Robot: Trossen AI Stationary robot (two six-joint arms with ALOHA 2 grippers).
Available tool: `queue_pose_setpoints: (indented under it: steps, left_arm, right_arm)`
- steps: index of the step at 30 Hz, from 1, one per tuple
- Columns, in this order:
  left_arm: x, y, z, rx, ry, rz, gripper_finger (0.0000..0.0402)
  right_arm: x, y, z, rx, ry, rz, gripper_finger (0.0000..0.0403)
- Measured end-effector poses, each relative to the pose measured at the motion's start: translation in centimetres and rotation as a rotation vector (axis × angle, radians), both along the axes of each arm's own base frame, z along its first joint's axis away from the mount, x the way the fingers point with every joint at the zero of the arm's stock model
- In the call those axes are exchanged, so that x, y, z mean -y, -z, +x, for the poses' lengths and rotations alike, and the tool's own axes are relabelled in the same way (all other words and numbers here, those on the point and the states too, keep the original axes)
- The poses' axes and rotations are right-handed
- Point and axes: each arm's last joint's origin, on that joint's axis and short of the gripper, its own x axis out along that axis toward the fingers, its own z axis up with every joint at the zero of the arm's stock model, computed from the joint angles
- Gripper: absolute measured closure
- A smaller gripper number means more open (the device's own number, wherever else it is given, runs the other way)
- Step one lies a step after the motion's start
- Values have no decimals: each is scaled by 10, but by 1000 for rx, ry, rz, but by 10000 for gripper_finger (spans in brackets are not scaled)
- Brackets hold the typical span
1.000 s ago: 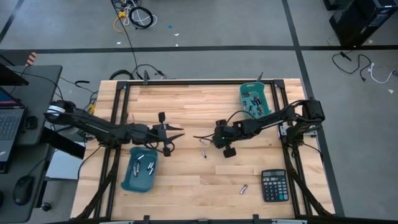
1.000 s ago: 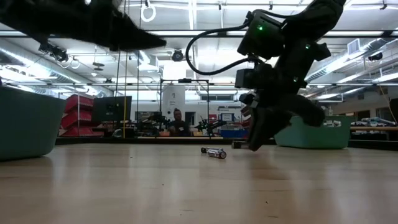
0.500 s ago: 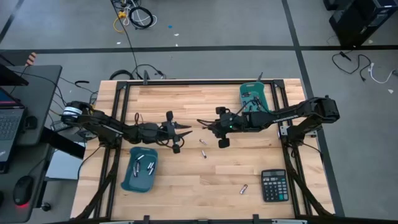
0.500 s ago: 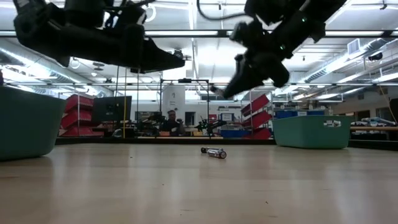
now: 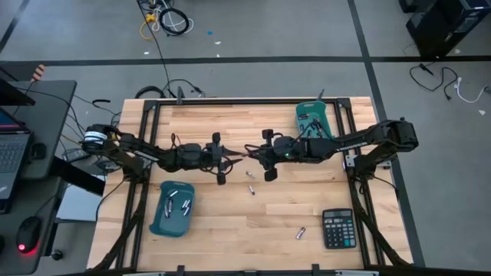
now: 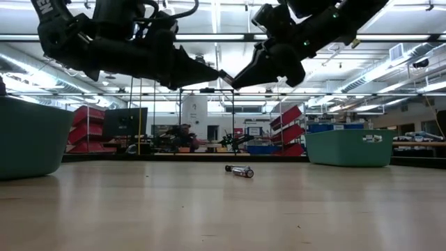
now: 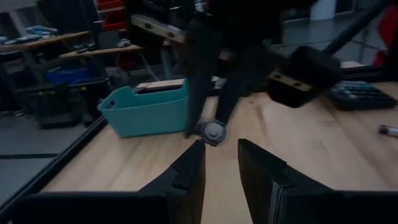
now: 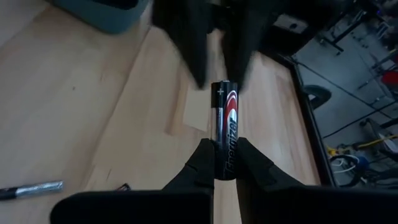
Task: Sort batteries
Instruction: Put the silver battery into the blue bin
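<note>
My right gripper (image 8: 225, 149) hovers over the table's middle, shut on a black and silver battery (image 8: 225, 124). My left gripper (image 7: 219, 149) faces it tip to tip (image 5: 239, 156), open, with its fingers standing either side of the battery's free end (image 7: 213, 130); I see no touch. Loose batteries lie on the wood (image 5: 250, 188), (image 5: 301, 232), (image 6: 240, 171). More batteries lie in the left teal bin (image 5: 172, 208) and the right teal bin (image 5: 314, 123). My right gripper pinches the battery's rear end (image 8: 225, 167) between its two fingers (image 8: 202, 162). The battery lies along the fingers and sticks out past their tips, plus end toward the left gripper. It is lifted clear of the table, roughly level.
A black calculator (image 5: 337, 228) lies near the table's near right corner. The teal bins show at both sides of the low view (image 6: 24, 136), (image 6: 348, 148). Wood spreads between the bins. A person shows far behind the table (image 6: 185, 132).
My right gripper has risen from the table with the battery, tipped from pointing down toward level, and moved left and toward the far edge. My left gripper has moved right until its open fingers reach the battery's free end.
</note>
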Motion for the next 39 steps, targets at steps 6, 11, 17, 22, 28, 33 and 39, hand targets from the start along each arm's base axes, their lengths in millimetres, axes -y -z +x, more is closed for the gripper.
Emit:
queue_pose_setpoints:
  steps: [6, 11, 17, 22, 28, 33, 39]
  left_arm:
    - [-3, -1, 0, 10, 0, -24, 281]
    - [-7, -1, 0, 15, -25, -29, 258]
    - [-10, -5, 1, 41, -36, -29, 251]
    - [-10, -8, 8, 48, 9, -31, 251]
    - [-10, -2, 21, 30, 9, -30, 251]
    - [-9, 0, 23, 27, 40, -14, 252]
    - [-11, -4, 24, 66, 51, 1, 252]
  right_arm:
    - [2, -3, 2, 33, 1, -9, 379]
    - [2, -4, 2, 40, 3, -10, 379]
    - [2, -4, 2, 41, 6, -3, 379]
    - [2, -4, 2, 42, 10, 3, 379]
    - [2, -3, 1, 34, 11, 6, 379]
    - [2, -2, 1, 21, 11, 7, 379]
    - [2, -2, 1, 25, 9, 9, 379]
